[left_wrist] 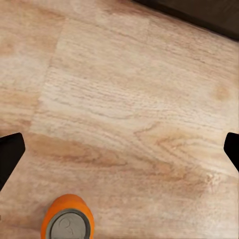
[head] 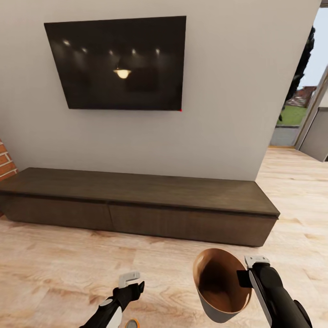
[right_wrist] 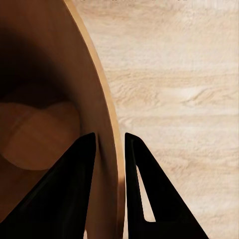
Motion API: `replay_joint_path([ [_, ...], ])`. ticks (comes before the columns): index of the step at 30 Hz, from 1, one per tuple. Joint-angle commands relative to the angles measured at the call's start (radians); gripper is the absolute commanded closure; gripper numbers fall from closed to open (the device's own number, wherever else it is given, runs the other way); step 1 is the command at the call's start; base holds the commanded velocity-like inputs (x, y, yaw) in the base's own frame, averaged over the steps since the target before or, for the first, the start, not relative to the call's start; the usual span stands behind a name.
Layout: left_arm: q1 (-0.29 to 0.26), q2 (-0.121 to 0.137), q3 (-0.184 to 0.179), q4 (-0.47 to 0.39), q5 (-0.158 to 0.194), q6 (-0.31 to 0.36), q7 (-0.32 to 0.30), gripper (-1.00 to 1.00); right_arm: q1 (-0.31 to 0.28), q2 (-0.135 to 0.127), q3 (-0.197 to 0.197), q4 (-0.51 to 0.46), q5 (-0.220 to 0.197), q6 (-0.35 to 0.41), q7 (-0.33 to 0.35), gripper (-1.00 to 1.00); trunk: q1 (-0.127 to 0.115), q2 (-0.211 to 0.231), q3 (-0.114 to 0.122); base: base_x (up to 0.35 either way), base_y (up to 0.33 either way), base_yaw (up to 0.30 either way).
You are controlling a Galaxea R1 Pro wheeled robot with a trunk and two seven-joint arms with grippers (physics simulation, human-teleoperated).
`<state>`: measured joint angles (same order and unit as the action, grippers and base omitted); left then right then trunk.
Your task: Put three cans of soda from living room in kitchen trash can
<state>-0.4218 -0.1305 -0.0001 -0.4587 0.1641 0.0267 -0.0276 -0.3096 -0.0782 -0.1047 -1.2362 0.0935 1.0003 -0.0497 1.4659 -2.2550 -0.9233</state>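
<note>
I stand in the living room, facing a white wall (head: 228,114) with a black TV (head: 116,64) hung on it and a long low dark-wood cabinet (head: 136,205) beneath; brick (head: 5,161) shows at the far left, and light wood floor (head: 54,264) runs toward me.

Near me on the right, I carry the tash can (head: 221,284), tilted with its copper-brown mouth facing up and left. My right claw (head: 246,275) is clamped on its rim: in the right wrist view one finger (right_wrist: 59,189) sits inside the wall and the other outside, the rim pinched between them.

My left claw (head: 132,284) hangs low over the floor, spread wide and empty; in the left wrist view its two tips stand at opposite edges with bare boards between. One can of soda (left_wrist: 68,221) stands upright on the floor just short of that gap, its grey end facing the camera; in the head view it peeks in at the near edge, under my left forearm. I see no other cans here.

The step, as I judge it, is picking up this can. To do it well I should draw the left claw back toward me until the can sits centred between the tips, lower so the fingers flank its mid-body, then close squarely. Coming in off-centre could tip it and send it rolling. I should hold the bin steady and level enough to receive the can.
</note>
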Motion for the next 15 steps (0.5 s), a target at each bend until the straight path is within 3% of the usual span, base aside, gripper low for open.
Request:
replay_joint_path([
  [1, 0.000, 0.001, 0.000, 0.000, 0.000, 0.000, 0.000, -1.00, 0.000, 0.000, 0.000, 0.000, -0.010, -0.001, 0.000, 1.00, 0.000, 0.000, 0.000, 0.041, 0.000, 0.000],
  [15, 0.000, 0.012, 0.001, 0.007, 0.000, -0.002, 0.000, -1.00, 0.000, 0.000, 0.002, -0.061, -0.012, 0.000, 0.001, 1.00, 0.000, 0.000, 0.000, 0.009, 0.000, 0.000],
])
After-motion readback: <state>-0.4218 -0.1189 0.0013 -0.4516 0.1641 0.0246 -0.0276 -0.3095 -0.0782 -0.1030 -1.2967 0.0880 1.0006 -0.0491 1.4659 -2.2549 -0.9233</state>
